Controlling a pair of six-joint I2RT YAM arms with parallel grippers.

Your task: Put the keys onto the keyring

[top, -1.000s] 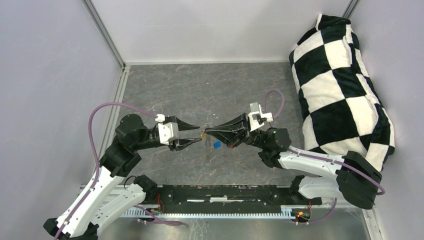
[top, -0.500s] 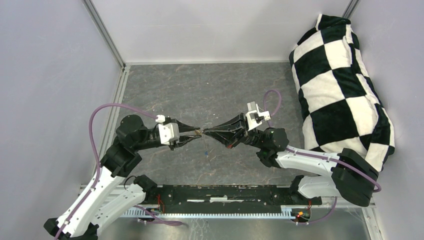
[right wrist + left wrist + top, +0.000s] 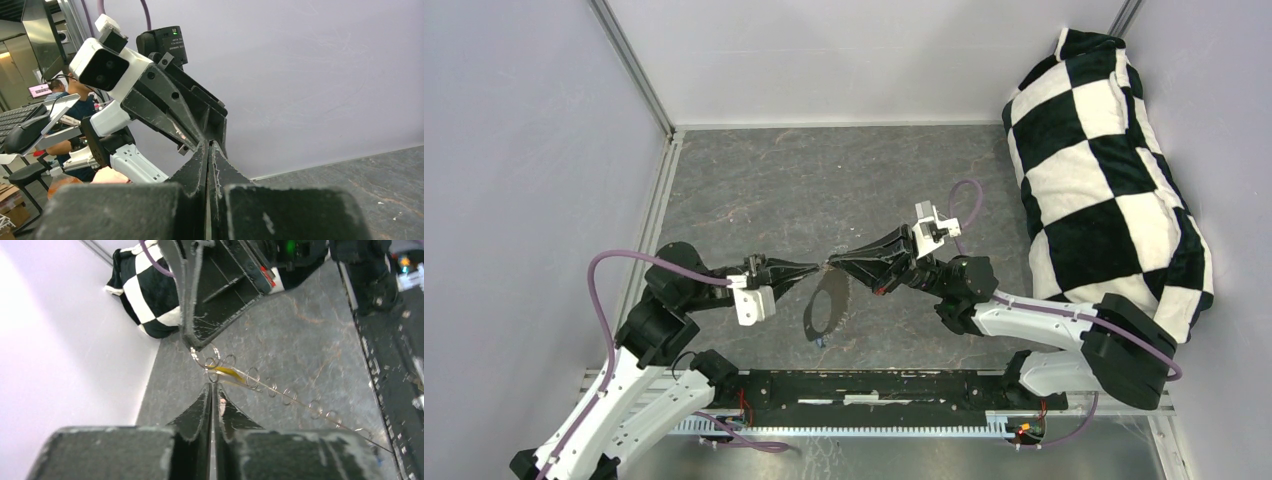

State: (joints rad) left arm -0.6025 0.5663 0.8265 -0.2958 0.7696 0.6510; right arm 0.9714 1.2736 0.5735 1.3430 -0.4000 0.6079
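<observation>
Over the middle of the table my left gripper (image 3: 818, 268) and right gripper (image 3: 830, 263) meet tip to tip. The keyring (image 3: 827, 308) hangs below them as a thin dark loop. In the left wrist view the keyring (image 3: 280, 392) is a fine wire with small coils, running from the right fingertip (image 3: 196, 342) down to the right. A brass-gold key (image 3: 227, 372) sits on the wire just beyond my left gripper (image 3: 212, 384), whose jaws are pressed together on a small coil. My right gripper (image 3: 208, 144) is shut. The blue key shows small at the bottom of the loop.
A black-and-white checkered cushion (image 3: 1104, 170) lies along the right wall. A black rail (image 3: 874, 385) runs along the near edge between the arm bases. Grey walls (image 3: 524, 150) close in the left and back sides of the stone-patterned table (image 3: 824, 180).
The left jaws have closed and the left wrist has turned. The keyring now hangs as a dark loop below the tips. The blue key beside the right fingers has moved to the bottom of the loop.
</observation>
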